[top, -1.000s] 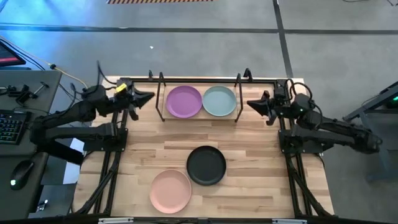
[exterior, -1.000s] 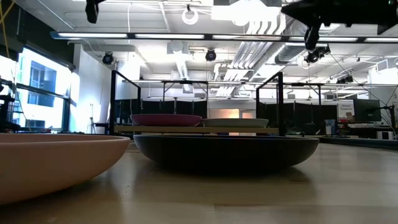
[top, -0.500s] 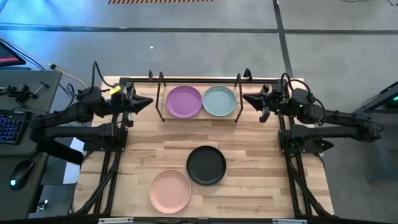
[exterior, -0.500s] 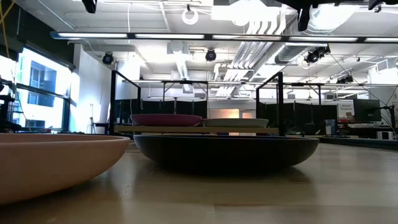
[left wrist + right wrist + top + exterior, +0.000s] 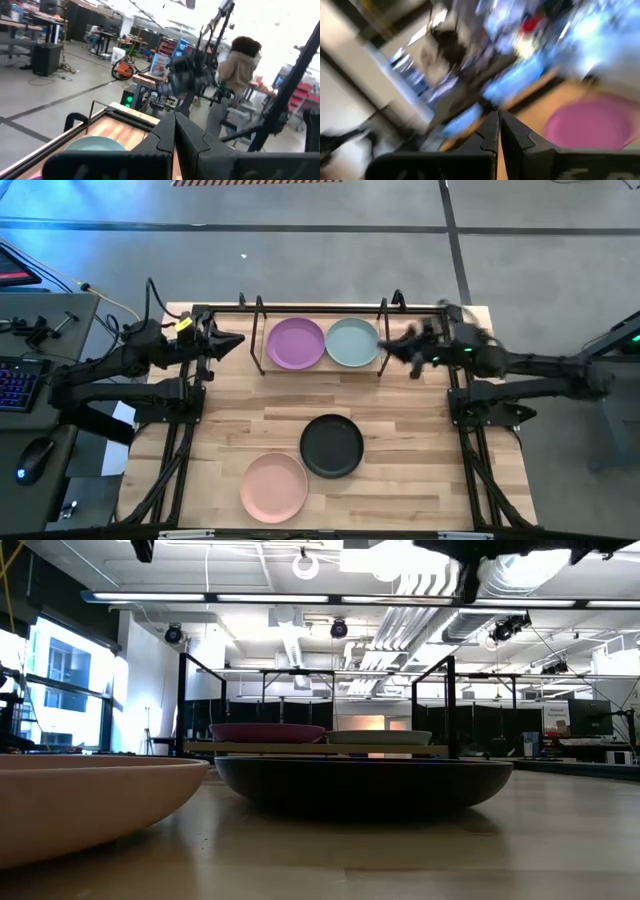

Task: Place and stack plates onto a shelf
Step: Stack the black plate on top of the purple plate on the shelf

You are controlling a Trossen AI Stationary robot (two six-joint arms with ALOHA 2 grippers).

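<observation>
High view: the purple plate and the blue-green plate are sitting side by side on the shelf at the back of the surface. Nearer the front, the black plate and the pink plate are lying on the wood, edges almost touching. The left gripper is hovering just left of the shelf, jaws pressed together. The right gripper is hovering by the shelf's right end, beside the blue-green plate, jaws likewise closed.
</observation>
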